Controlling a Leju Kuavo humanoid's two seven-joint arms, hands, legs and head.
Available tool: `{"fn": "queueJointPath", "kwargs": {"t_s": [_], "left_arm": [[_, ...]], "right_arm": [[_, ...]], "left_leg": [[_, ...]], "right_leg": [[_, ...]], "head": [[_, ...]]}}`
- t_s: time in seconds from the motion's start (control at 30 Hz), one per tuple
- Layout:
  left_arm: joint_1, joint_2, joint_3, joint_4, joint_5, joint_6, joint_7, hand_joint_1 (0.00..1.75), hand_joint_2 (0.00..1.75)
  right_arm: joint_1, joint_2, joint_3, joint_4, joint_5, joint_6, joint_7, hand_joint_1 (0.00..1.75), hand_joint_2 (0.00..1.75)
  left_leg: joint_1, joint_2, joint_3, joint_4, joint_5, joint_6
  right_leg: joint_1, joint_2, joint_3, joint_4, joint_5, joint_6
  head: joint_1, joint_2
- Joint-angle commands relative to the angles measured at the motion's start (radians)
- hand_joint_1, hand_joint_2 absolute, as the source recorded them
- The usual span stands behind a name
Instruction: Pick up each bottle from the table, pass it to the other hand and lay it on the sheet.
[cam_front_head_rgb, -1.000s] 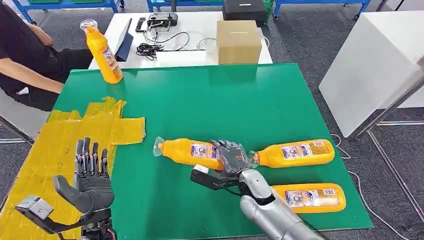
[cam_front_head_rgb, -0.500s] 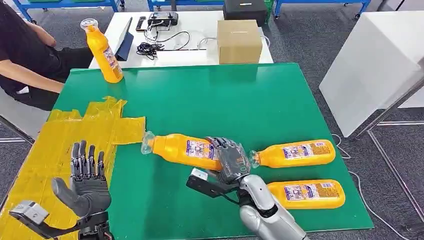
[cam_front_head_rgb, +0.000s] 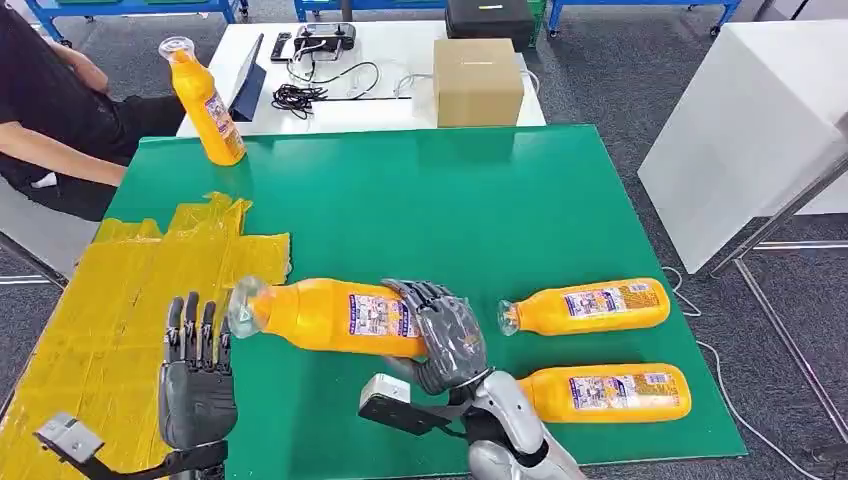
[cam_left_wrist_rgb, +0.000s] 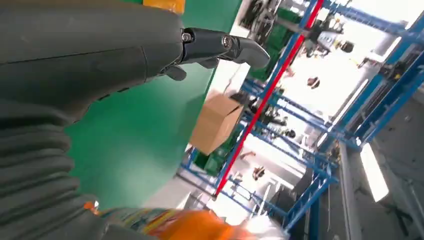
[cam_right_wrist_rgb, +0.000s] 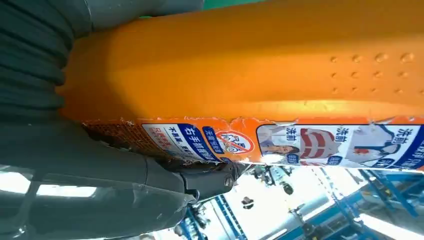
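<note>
Bottle (cam_front_head_rgb: 330, 316) lifted leftward – right hand (cam_front_head_rgb: 445, 335) gripping, left hand (cam_front_head_rgb: 197, 375) spread

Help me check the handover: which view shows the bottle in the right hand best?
The head view: the held bottle shows whole, gripped by the right hand, cap near the left hand. The right wrist view gives its side and label close-up; the left wrist view catches a blurred orange edge.

Orange bottles on a green table, yellow sheet at one side.

The held bottle (cam_front_head_rgb: 330, 316) is orange with a blue, white and red label and a clear cap; the right hand (cam_front_head_rgb: 445, 335) and left hand (cam_front_head_rgb: 196, 385) are dark grey. The table (cam_front_head_rgb: 420, 200) is green, the sheet (cam_front_head_rgb: 110, 300) yellow, the box (cam_front_head_rgb: 478, 83) brown.
</note>
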Motion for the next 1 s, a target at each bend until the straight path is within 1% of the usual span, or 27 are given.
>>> {"fn": "queueJointPath", "kwargs": {"t_s": [0.03,0.23,0.33,0.5,0.57,0.7,0.73,0.83,1.0], "left_arm": [[-0.054,0.069,-0.079,0.107,0.053,-0.010,0.007,0.00,1.75],[-0.078,0.078,-0.120,0.127,0.058,-0.022,0.009,0.00,1.75],[-0.102,0.069,-0.143,0.135,0.054,-0.043,0.018,0.00,1.75],[-0.115,0.071,-0.162,0.138,0.061,-0.073,0.018,0.00,1.75],[-0.116,0.068,-0.156,0.126,0.067,-0.082,0.012,0.00,1.75],[-0.110,0.064,-0.146,0.109,0.070,-0.088,0.011,0.00,1.75],[-0.100,0.071,-0.138,0.099,0.090,-0.092,0.011,0.00,1.75],[-0.087,0.081,-0.133,0.094,0.098,-0.096,0.009,0.00,1.75],[-0.059,0.060,-0.036,0.040,0.153,-0.096,-0.023,0.00,1.75]], "right_arm": [[-0.119,0.052,0.055,0.131,-0.054,0.016,0.013,1.75,1.75],[-0.163,0.074,0.051,0.224,-0.094,0.037,0.034,1.75,1.75],[-0.199,0.092,0.045,0.257,-0.115,0.057,0.043,1.75,1.75],[-0.253,0.143,0.092,0.331,-0.124,0.102,0.056,1.75,1.75],[-0.261,0.164,0.121,0.364,-0.120,0.116,0.070,1.75,1.75],[-0.263,0.171,0.157,0.391,-0.093,0.113,0.086,1.75,1.75],[-0.262,0.171,0.178,0.395,-0.070,0.115,0.096,1.75,1.75],[-0.258,0.172,0.184,0.395,-0.065,0.112,0.101,1.75,1.75],[-0.247,0.173,0.262,0.365,-0.017,0.148,0.097,1.75,1.75]], "left_leg": [[0.000,0.002,0.002,-0.002,0.000,-0.001],[0.000,0.001,0.003,-0.002,0.000,-0.001],[0.000,0.001,0.001,-0.001,0.001,0.000],[0.000,0.004,0.001,-0.001,0.000,-0.001],[0.000,0.002,0.001,-0.001,0.000,-0.001],[0.000,0.002,0.002,-0.001,0.000,-0.001],[0.000,0.001,0.001,-0.001,0.000,-0.001],[0.001,0.003,0.002,-0.002,-0.001,-0.001],[0.001,0.002,0.000,-0.001,0.000,-0.001]], "right_leg": [[0.000,0.001,0.002,-0.001,0.001,0.000],[0.000,0.001,0.003,-0.002,0.001,0.000],[0.000,0.001,0.001,-0.001,0.001,0.000],[0.000,0.003,0.000,-0.001,0.001,0.000],[0.000,0.002,0.000,-0.001,0.001,0.000],[0.000,0.001,0.001,-0.001,0.000,0.000],[0.000,0.001,0.001,0.000,0.000,0.000],[0.001,0.003,0.002,-0.002,0.000,0.000],[0.000,0.002,0.000,-0.001,0.000,0.000]], "head": [[0.000,0.000],[0.000,0.000],[0.000,0.000],[0.000,0.000],[0.000,0.000],[0.000,0.000],[0.000,0.000],[0.000,0.000],[0.000,0.000]]}}
